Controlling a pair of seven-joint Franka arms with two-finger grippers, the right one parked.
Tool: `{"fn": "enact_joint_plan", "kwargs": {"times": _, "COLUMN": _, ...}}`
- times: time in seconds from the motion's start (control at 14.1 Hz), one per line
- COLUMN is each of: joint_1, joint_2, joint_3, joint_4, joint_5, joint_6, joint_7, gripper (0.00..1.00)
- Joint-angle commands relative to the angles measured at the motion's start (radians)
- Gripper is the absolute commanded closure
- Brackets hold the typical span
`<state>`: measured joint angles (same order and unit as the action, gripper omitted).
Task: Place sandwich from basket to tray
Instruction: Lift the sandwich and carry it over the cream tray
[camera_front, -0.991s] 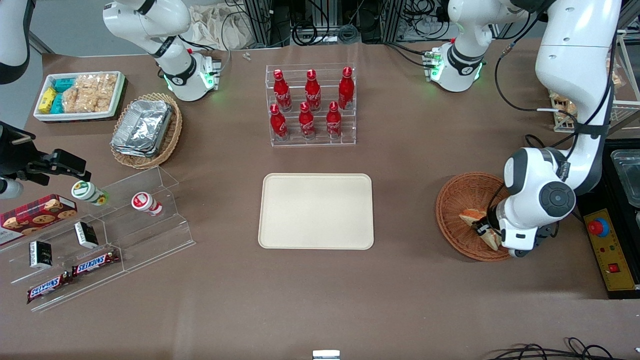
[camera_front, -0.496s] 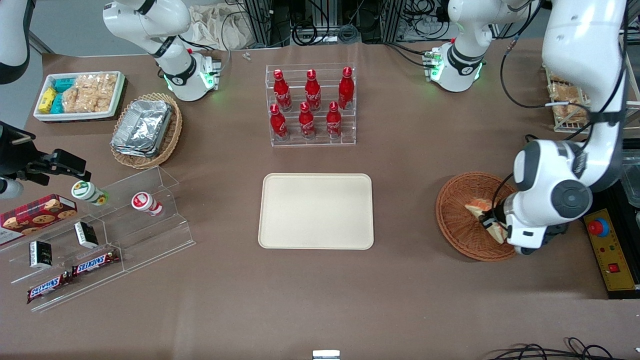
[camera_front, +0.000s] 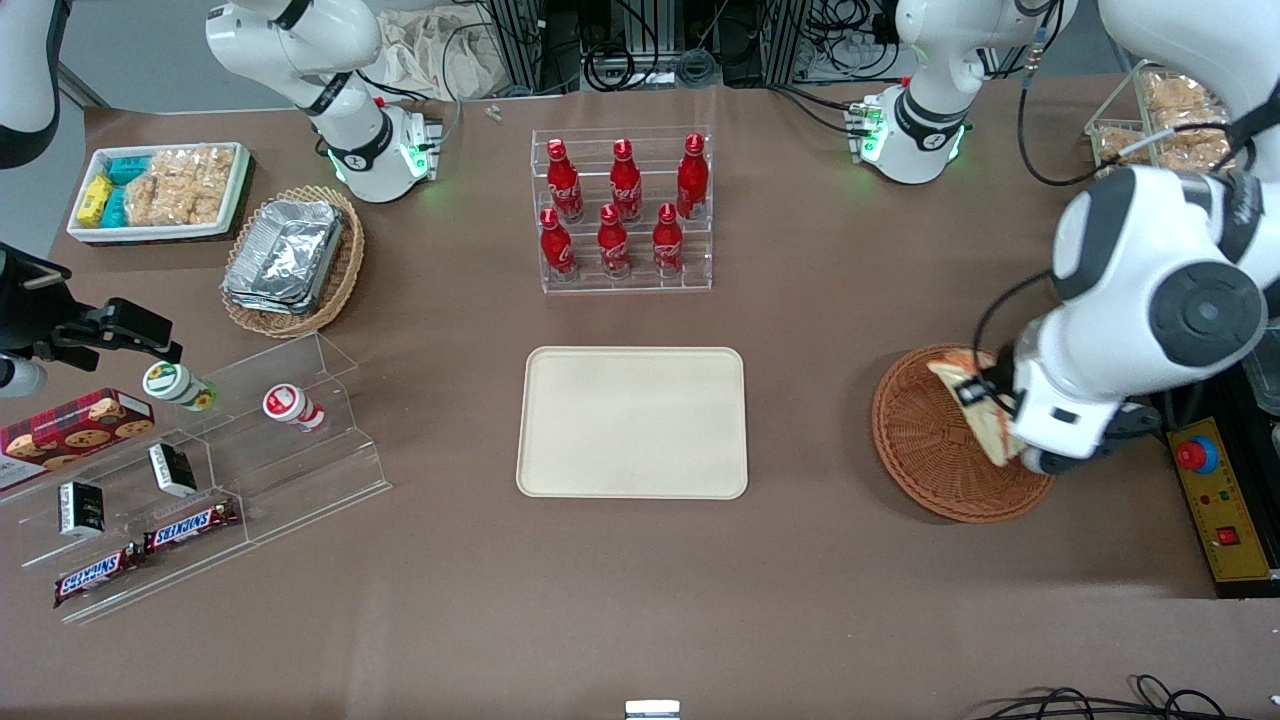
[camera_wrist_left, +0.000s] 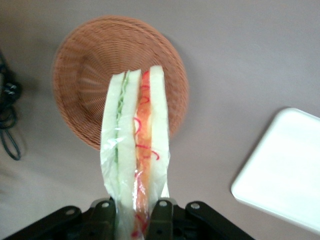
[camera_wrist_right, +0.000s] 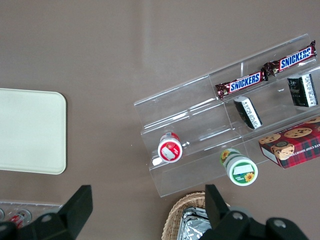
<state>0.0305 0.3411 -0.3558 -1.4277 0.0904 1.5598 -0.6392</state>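
Observation:
My left gripper (camera_front: 985, 410) hangs above the round reddish-brown wicker basket (camera_front: 925, 440) and is shut on the sandwich (camera_front: 975, 405), a plastic-wrapped white-bread wedge. The left wrist view shows the sandwich (camera_wrist_left: 135, 150) clamped between the two black fingers (camera_wrist_left: 162, 217), its green and red-orange filling edge-on, lifted clear of the basket (camera_wrist_left: 85, 70) below it. The cream-beige tray (camera_front: 632, 421) lies flat at the middle of the table, toward the parked arm's end from the basket, and two rounded corners of the tray (camera_wrist_left: 285, 170) show in the wrist view.
A clear rack of red bottles (camera_front: 622, 210) stands farther from the front camera than the tray. A tan oval basket with foil containers (camera_front: 292, 258), a white bin of snacks (camera_front: 160, 190) and a clear snack stand (camera_front: 200, 460) sit toward the parked arm's end. A yellow control box (camera_front: 1220, 500) lies beside the basket.
The gripper has risen out of the basket with the sandwich held in it, and the arm's wrist has come up higher over the basket's rim.

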Motion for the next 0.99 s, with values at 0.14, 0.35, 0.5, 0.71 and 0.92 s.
{"fn": "enact_joint_plan", "kwargs": {"times": 0.14, "joint_1": 0.000, "joint_2": 0.024, "joint_3": -0.165, "joint_4": -0.049, "joint_5": -0.126, "joint_6": 0.159, "joint_7": 0.026, "gripper": 1.00}}
{"fn": "enact_joint_plan", "kwargs": {"times": 0.35, "joint_1": -0.055, "joint_2": 0.042, "joint_3": -0.209, "joint_4": -0.213, "joint_5": -0.110, "joint_6": 0.400, "joint_7": 0.018, "gripper": 1.00}}
{"fn": "enact_joint_plan", "kwargs": {"times": 0.5, "joint_1": -0.081, "joint_2": 0.109, "joint_3": -0.212, "joint_4": -0.255, "joint_5": -0.109, "joint_6": 0.518, "joint_7": 0.033, "gripper": 1.00}}
{"fn": "enact_joint_plan", "kwargs": {"times": 0.71, "joint_1": -0.142, "joint_2": 0.209, "joint_3": -0.210, "joint_4": -0.252, "joint_5": 0.015, "joint_6": 0.587, "joint_7": 0.027, "gripper": 1.00}}
{"fn": "enact_joint_plan", "kwargs": {"times": 0.92, "joint_1": -0.179, "joint_2": 0.300, "joint_3": -0.209, "joint_4": -0.247, "joint_5": 0.127, "joint_6": 0.664, "joint_7": 0.015, "gripper": 1.00}}
